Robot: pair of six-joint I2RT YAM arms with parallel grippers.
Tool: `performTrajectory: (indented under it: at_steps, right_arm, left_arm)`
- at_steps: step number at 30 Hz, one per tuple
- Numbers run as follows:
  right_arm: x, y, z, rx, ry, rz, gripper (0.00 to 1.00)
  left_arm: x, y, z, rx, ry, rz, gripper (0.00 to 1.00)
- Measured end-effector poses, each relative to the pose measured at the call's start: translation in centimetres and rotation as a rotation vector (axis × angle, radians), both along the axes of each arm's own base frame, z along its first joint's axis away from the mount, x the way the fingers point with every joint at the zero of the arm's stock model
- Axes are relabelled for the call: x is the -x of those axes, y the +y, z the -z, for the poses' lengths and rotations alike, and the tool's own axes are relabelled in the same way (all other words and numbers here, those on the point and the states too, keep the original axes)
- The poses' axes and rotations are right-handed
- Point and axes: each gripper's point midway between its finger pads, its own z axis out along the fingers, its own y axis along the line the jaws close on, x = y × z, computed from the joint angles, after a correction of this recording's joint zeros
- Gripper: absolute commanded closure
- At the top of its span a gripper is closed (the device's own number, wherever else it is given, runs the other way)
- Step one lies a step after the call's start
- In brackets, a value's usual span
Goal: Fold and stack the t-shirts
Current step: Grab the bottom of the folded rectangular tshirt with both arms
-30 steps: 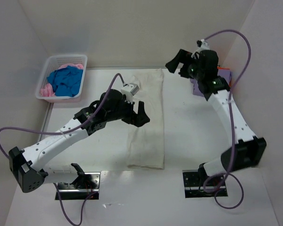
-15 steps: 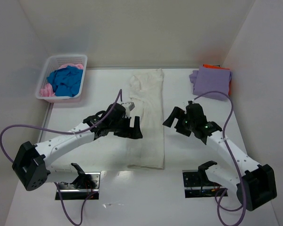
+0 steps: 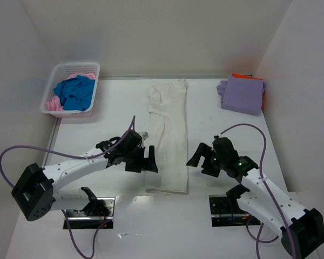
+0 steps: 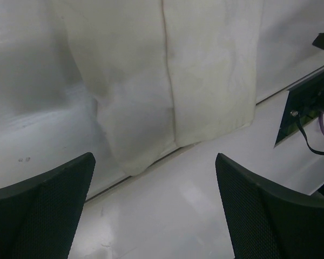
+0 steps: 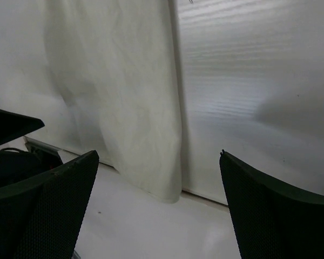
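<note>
The cream-white t-shirt (image 3: pixel 168 135) lies as a long narrow strip down the middle of the table, its hem nearest the arm bases. My left gripper (image 3: pixel 149 161) hovers open at the strip's near left edge. My right gripper (image 3: pixel 200 161) hovers open just off its near right edge. The left wrist view has the hem's corner (image 4: pixel 205 70) ahead of the empty left gripper (image 4: pixel 154 156). In the right wrist view the shirt (image 5: pixel 124 81) lies ahead of the empty right gripper (image 5: pixel 159 154). A folded lavender shirt (image 3: pixel 242 94) rests on an orange one (image 3: pixel 263 100) at the back right.
A white lattice basket (image 3: pixel 58 68) at the back left holds a blue shirt (image 3: pixel 74 93) and a pink one (image 3: pixel 54 103). White walls close in the table on three sides. The arms' metal base plates (image 3: pixel 232 208) sit at the near edge.
The right arm has swung from the lavender stack at the back right down to the cream shirt's near right side. The left gripper has drawn back from mid-strip toward the hem.
</note>
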Motion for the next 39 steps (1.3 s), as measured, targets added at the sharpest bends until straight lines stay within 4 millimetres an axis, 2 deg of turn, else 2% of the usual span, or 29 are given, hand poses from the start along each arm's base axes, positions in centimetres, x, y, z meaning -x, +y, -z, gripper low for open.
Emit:
performTrajectory:
  at_steps: [7,19,23,29,35,39]
  right_arm:
    - [3.0,-0.3,2.5,-0.001,0.101,-0.038,0.05]
    - [6.2,1.0,5.2,0.050,0.249,-0.169,0.11]
    - [6.5,1.8,5.3,0.064,0.264,-0.212,0.18]
    - [6.7,2.3,5.5,0.074,0.280,-0.235,0.40]
    - [7.9,3.7,5.6,0.066,0.289,-0.288,0.44]
    - [8.7,4.5,5.8,0.067,0.303,-0.316,0.53]
  left_arm:
    - [1.6,-0.4,0.3,0.011,0.056,0.025,0.00]
    - [3.1,-0.3,2.9,-0.053,0.162,0.058,0.00]
    - [3.4,-0.2,3.6,-0.069,0.191,0.064,0.00]
    - [3.8,-0.2,3.9,-0.071,0.215,0.070,0.00]
    - [4.1,0.2,4.1,-0.078,0.223,0.069,0.00]
    - [4.5,0.6,4.5,-0.088,0.234,0.067,0.00]
